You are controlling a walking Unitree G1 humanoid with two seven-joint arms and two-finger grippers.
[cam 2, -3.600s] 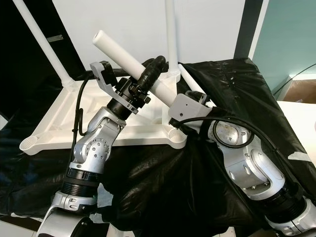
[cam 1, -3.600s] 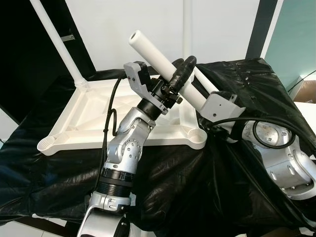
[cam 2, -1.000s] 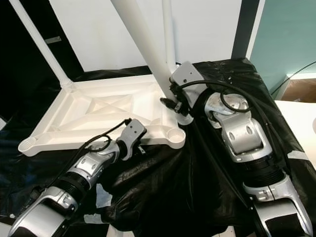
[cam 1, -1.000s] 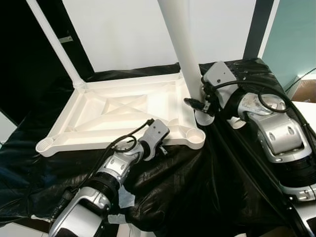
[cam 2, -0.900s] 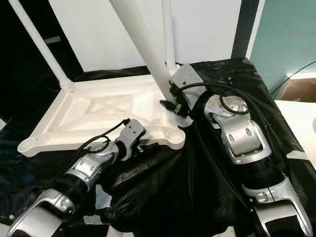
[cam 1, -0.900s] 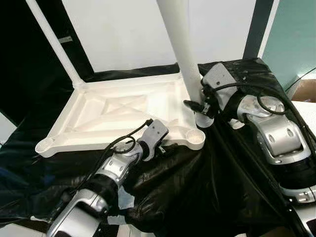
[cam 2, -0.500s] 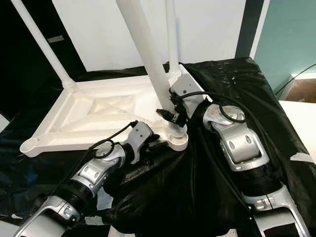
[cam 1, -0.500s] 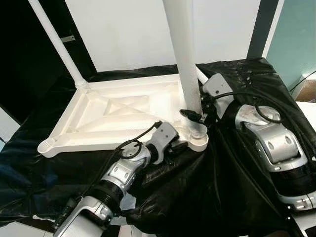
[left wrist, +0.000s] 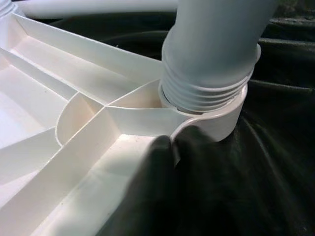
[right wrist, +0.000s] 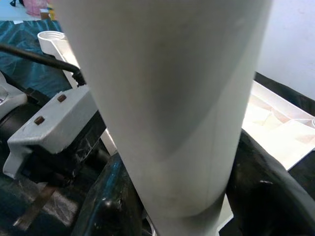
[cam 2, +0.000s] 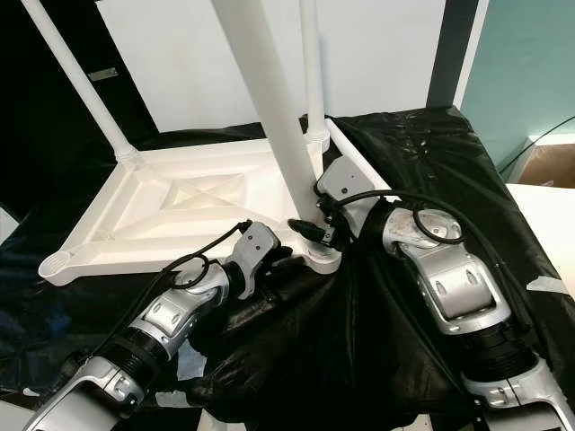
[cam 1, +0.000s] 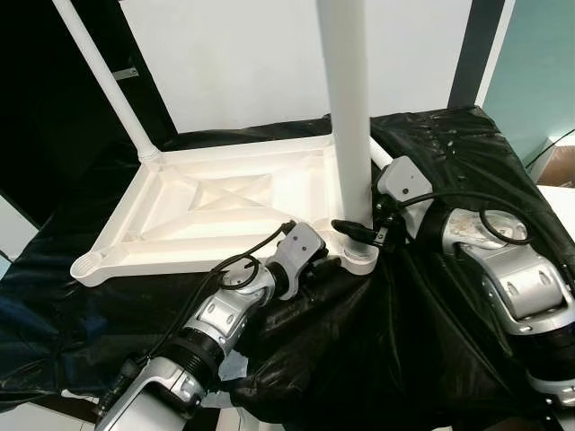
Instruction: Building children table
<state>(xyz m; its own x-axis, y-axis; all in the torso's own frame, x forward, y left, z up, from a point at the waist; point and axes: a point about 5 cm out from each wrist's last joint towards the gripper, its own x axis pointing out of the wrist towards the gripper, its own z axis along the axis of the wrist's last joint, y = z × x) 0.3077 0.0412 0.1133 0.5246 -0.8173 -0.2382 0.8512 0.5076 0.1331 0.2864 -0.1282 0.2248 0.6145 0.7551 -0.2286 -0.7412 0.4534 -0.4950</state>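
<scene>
A white tabletop (cam 1: pixel 180 215) lies upside down on black cloth. One white leg (cam 1: pixel 346 108) stands nearly upright in the near right corner socket (cam 1: pixel 359 260); its threaded end (left wrist: pixel 206 91) sits in the socket's mouth. My right gripper (cam 1: pixel 364 229) is shut around this leg just above the socket, with the leg (right wrist: pixel 167 98) between its dark fingers. My left gripper (cam 1: pixel 319 265) pinches the tabletop's rim (left wrist: pixel 133 118) beside the socket, one black finger (left wrist: pixel 157 152) lying inside the wall.
Two more legs stand in the far left corner (cam 1: pixel 103 76) and far right corner (cam 2: pixel 312 63). The near left socket (cam 1: pixel 87 267) holds no leg. Black cloth (cam 1: pixel 422 341) drapes over the table's edges. A cardboard box (cam 1: pixel 561 166) sits at the right.
The leg, earlier held aslant in the air by both grippers, now stands in the near right socket and has tipped upright. My left gripper has let go and moved to the rim.
</scene>
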